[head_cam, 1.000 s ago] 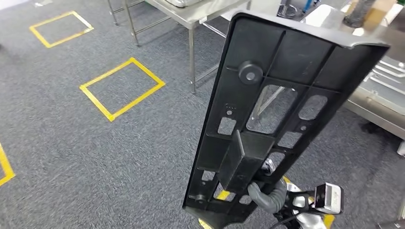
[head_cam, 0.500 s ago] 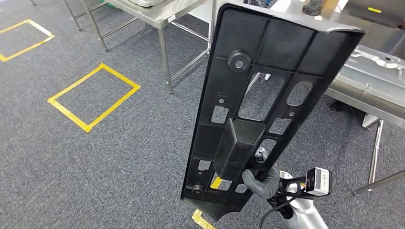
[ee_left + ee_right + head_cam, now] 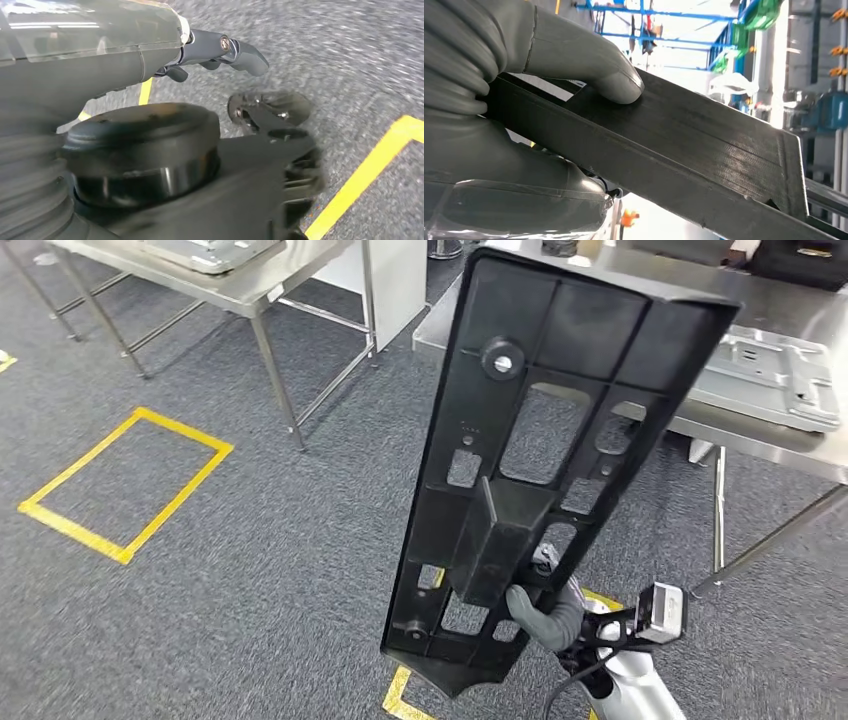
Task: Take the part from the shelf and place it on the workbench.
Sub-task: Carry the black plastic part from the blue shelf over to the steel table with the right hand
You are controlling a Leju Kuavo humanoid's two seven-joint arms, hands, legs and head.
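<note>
One black part (image 3: 540,430), two steel tables (image 3: 240,290) (both bearing metal plates (image 3: 775,365)), more than one yellow floor square (image 3: 125,485).

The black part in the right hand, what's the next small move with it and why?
Probably carry the black part forward toward the steel workbench. The right hand grips the part near its lower end, holding it roughly upright above the carpet, with its top edge already overlapping the bench in the head view. It isn't set down yet.
</note>
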